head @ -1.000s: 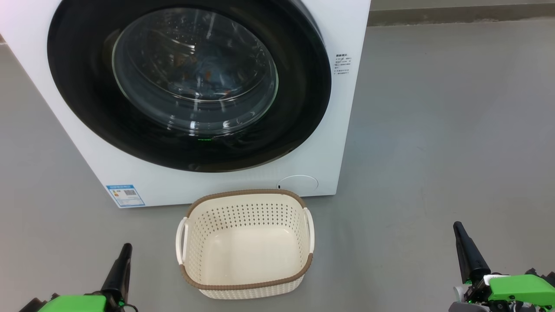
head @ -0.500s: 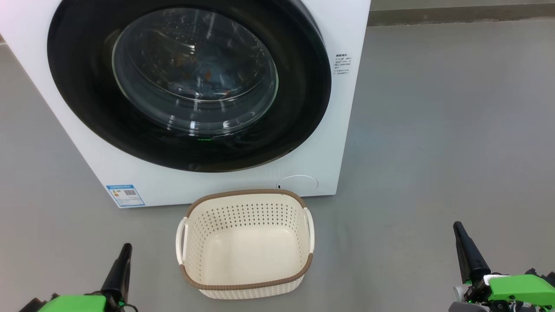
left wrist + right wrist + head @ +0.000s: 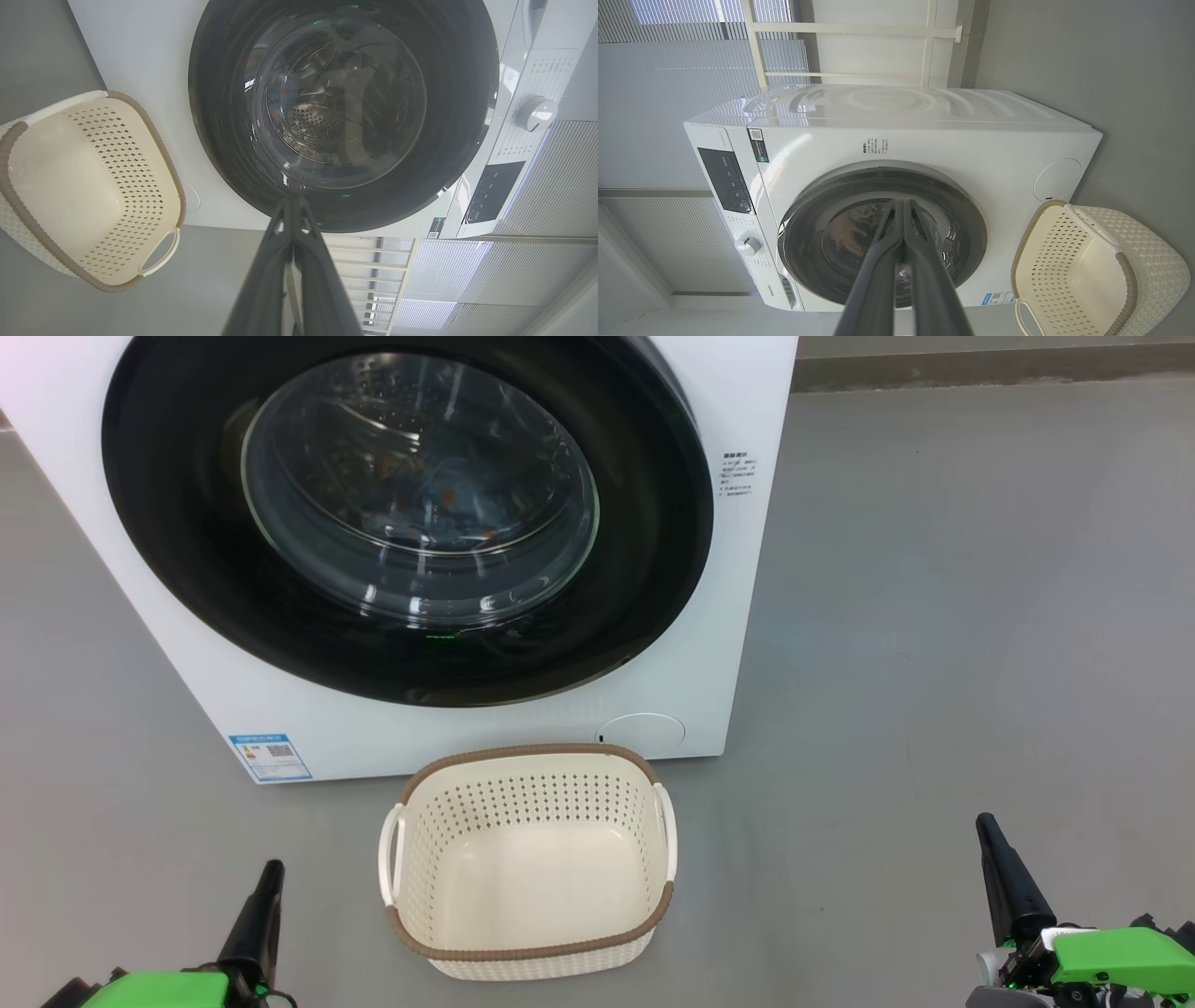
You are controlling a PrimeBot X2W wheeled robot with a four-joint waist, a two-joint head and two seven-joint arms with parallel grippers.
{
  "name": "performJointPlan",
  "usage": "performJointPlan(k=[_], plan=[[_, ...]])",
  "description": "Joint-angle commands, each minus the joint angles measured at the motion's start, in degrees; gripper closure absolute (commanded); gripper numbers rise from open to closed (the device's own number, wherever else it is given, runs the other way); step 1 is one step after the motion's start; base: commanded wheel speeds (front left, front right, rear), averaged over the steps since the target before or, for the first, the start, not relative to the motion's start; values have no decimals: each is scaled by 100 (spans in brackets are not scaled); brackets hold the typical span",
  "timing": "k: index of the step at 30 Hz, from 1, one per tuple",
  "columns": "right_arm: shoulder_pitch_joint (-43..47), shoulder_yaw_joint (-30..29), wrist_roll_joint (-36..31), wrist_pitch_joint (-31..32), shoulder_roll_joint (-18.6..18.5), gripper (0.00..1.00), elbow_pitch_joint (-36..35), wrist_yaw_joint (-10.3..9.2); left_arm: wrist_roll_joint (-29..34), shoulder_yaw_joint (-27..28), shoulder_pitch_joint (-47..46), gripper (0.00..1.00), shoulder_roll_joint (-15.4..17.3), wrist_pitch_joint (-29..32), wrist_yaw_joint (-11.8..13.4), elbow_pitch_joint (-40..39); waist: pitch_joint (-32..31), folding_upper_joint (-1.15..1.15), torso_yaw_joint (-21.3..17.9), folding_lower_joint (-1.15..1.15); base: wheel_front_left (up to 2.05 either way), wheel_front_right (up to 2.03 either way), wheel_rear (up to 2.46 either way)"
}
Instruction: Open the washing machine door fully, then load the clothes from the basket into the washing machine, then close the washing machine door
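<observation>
Washing machine (image 3: 747,616) stands with its door (image 3: 187,569) closed, basket (image 3: 523,751) empty at its 6 o'clock, clothes (image 3: 439,513) dimly visible behind the glass. Left gripper (image 3: 271,877) at the basket's 9 o'clock, right gripper (image 3: 988,831) at 4 o'clock, both clenched on nothing.

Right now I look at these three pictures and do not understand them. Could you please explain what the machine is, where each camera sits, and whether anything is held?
This is a wheeled robot with two arms. One picture comes from its head, looking down; the other two come from cameras on its wrists, so they look turned. On the grey floor stands a white washing machine, its round black door closed; blue clothes show through its glass. Before it stands an empty cream basket. The dark pointed shapes are the left gripper and the right gripper; both are shut and hold nothing.
</observation>
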Motion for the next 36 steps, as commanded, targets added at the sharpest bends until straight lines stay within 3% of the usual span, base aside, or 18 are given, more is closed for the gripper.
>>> performJointPlan(k=[1, 36], plan=[[-235, 127, 30, 45, -19, 100, -144, 10, -46, 204, -236, 100, 108, 39, -41, -111, 0, 0, 0, 0, 0, 0, 0], [-235, 128, 31, 44, -19, 100, -144, 10, -45, 205, -236, 100, 107, 40, -41, -112, 0, 0, 0, 0, 0, 0, 0]])
